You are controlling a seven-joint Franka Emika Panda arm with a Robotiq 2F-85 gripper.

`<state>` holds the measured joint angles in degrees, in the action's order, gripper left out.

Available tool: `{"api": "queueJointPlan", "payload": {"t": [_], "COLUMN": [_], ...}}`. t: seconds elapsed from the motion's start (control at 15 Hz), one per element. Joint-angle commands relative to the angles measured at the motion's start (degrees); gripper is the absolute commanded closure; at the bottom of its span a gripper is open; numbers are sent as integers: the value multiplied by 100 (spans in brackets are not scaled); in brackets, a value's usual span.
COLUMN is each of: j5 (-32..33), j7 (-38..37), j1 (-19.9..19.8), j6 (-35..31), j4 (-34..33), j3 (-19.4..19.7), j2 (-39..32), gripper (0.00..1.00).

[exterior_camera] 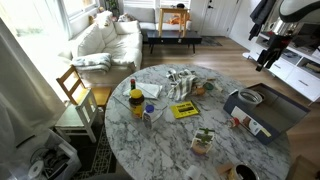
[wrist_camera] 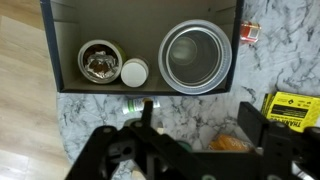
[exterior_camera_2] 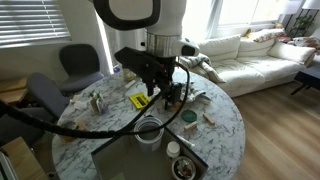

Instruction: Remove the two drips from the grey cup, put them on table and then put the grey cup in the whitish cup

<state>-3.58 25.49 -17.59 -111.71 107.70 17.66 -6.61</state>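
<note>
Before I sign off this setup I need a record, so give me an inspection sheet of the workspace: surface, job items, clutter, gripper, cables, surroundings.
Surface: round marble table, crowded.
Job's things: grey cup stands in the dark tray, looking empty; whitish cup sits apart, near the table edge.
Clutter: yellow booklet, yellow-lidded jar, dark tray holding round containers.
Gripper: gripper hangs by the tray's edge, jaws open, nothing between them.
Cables: black cable loops over the table.
Surroundings: white sofa, wooden chair.
</note>
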Motion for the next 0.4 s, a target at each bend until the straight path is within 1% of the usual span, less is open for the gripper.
{"api": "queueJointPlan", "payload": {"t": [0.0,0.2,0.27,0.33], "j5": [-188,-150,-49,-47], "j7": [26,161,31,32], "j1": [-120,-109,-76,-69], "j6": [563,843,655,666], "j4": [-276,-420,-428,-449], "j3": [-40,-27,-32,-29], "j2": [204,429,258,313], "gripper": [0,0,0,0]}}
